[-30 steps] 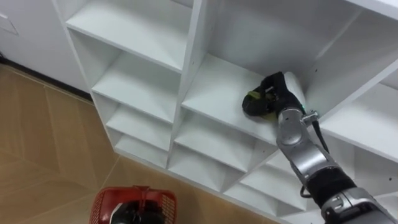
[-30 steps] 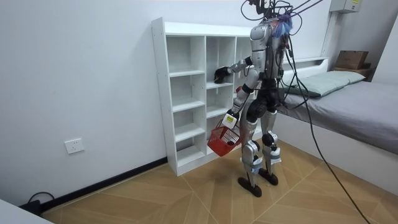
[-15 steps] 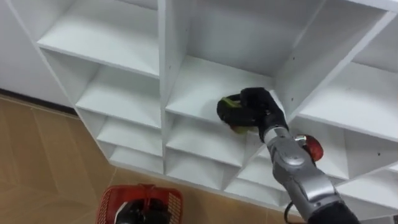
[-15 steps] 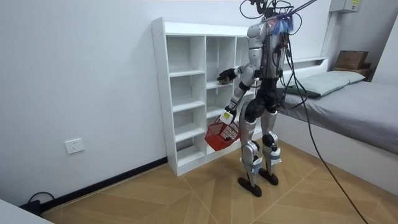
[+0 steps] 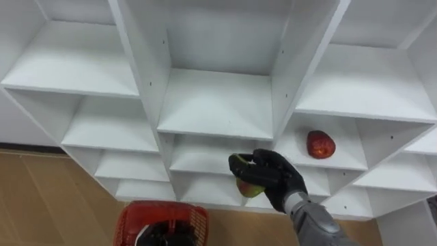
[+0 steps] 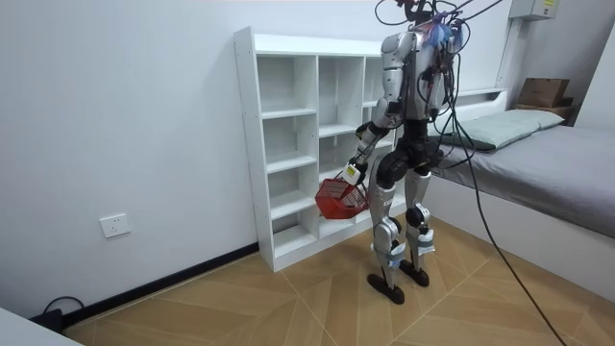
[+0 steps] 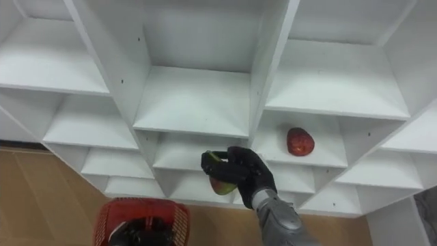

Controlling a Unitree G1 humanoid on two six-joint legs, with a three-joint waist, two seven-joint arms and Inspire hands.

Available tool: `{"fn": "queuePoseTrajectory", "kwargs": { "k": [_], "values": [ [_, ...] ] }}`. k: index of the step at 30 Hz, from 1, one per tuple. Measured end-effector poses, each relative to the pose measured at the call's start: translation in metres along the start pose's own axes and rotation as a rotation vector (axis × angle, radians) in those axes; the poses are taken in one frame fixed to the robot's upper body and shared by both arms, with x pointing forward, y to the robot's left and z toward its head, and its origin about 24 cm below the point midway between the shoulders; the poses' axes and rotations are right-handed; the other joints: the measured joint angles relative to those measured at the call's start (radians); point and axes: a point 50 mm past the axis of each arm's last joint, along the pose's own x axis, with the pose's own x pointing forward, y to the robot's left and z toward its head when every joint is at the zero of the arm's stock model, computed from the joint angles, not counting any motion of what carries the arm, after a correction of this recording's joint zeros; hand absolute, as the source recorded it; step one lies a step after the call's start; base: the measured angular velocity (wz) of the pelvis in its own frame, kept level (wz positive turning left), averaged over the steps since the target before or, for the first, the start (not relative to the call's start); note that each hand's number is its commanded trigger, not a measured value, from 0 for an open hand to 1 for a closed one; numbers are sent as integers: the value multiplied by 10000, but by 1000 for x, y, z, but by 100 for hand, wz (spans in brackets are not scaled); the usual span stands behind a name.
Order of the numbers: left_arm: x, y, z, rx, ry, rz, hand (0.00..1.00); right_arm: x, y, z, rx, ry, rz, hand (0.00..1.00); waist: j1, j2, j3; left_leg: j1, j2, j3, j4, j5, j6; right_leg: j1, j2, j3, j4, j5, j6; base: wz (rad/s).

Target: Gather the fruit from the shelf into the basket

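One white closet of flat, square-edged boards fills our view. A second ago our right hand was inside its middle compartment; it is now out. The red mesh basket hangs from our left hand, which grips the handle and is higher than before. Our right hand sits before the lower shelves, fingers curled round a rounded green-red fruit. A glossy red fruit lies alone in a right-column compartment.

right hand covers most of the fruit, perhaps a pear; basket cut off below.
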Motion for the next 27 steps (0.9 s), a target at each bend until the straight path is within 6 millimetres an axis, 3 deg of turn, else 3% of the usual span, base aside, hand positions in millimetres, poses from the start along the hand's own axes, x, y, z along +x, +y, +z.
{"fn": "queuePoseTrajectory", "kwargs": {
  "k": [6,15,22,27],
  "values": [
    [-1,-4,4,-874,-131,-276,100,-4,-1,-8,437,214,-21,100,-173,25,13,90,-6,133,-104,1,6,-11,56,157,-1,0,0,-7],
    [-1,-15,3,-1711,-46,-691,100,-10,-19,-41,666,1437,-889,100,-223,258,-1,-57,8,173,-159,2,7,-261,60,131,103,-1,1,-1],
    [-1,-20,4,-2235,19,-909,100,-7,-21,-45,651,1671,-1124,100,-400,291,14,-391,3,187,-104,5,9,-570,57,145,120,0,0,-1],
    [0,-35,7,-2082,-37,-1468,100,-1,-19,-51,695,1990,-1185,100,-390,384,73,-380,2,200,-153,5,9,-575,53,137,91,-1,1,0]
  ]
}}
